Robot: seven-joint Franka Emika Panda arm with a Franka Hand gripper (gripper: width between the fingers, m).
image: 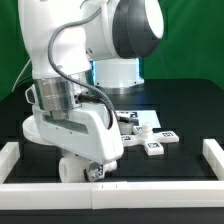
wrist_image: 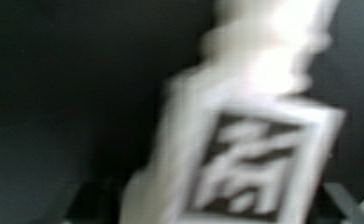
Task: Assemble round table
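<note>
In the wrist view, a white tagged leg-like part of the round table [wrist_image: 241, 150] fills the picture, blurred and tilted, with a ridged end pointing away from the camera. It lies between my fingers, which show only as dim grey shapes at its sides [wrist_image: 362, 203]. A dark gap remains on one side, and the blur hides whether the pads touch it. In the exterior view my gripper [image: 97, 173] hangs low over the black table just behind the front rail, and the hand hides only some of the part. One more white tagged part lies to the exterior view's right of the gripper.
White border rails frame the work area: one along the front [image: 120, 190], one at the exterior view's left [image: 10, 156] and one at its right [image: 212, 155]. The arm's bulk covers the table's left and middle. A green curtain hangs behind.
</note>
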